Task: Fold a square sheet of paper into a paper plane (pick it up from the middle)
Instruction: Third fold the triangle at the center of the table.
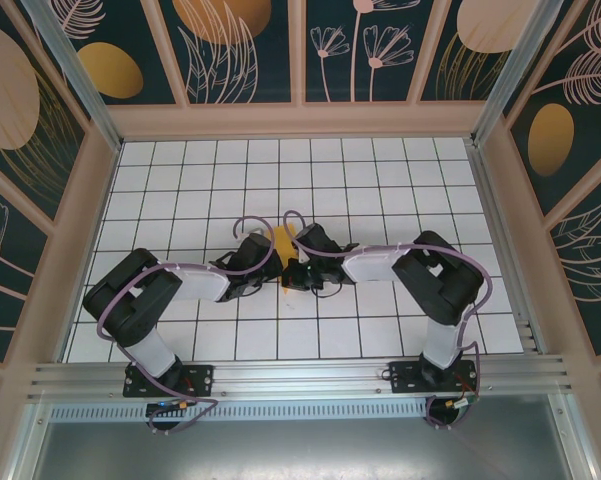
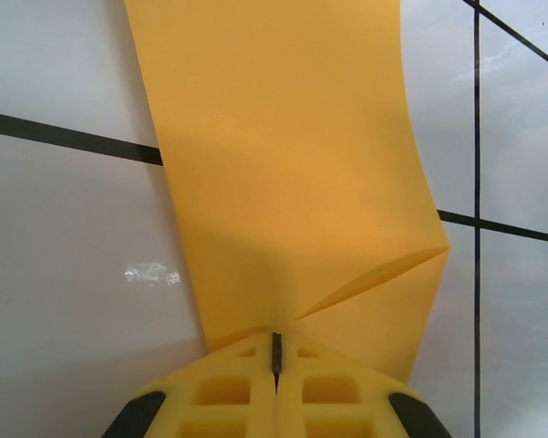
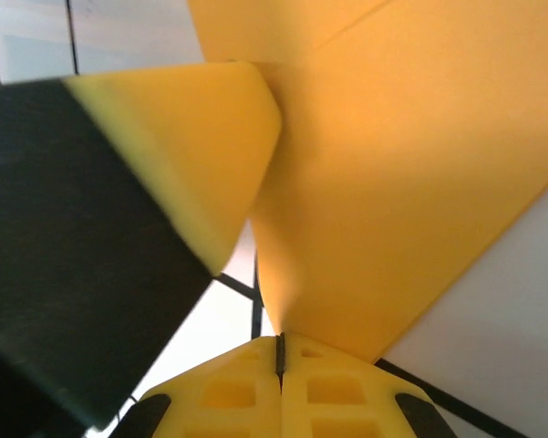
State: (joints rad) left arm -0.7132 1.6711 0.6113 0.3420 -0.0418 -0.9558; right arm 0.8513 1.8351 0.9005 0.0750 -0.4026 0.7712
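Both arms reach into the middle of the tiled table point(image 1: 380, 180), where the orange-yellow sheet of paper point(image 1: 283, 241) sits between them, folded narrow with a crease showing. The left gripper point(image 2: 275, 351) has its fingers pressed together on the paper's near edge. The right gripper point(image 3: 280, 351) is clamped on it too, close beside the left one's finger point(image 3: 201, 146). Whether the paper touches the table is hard to tell.
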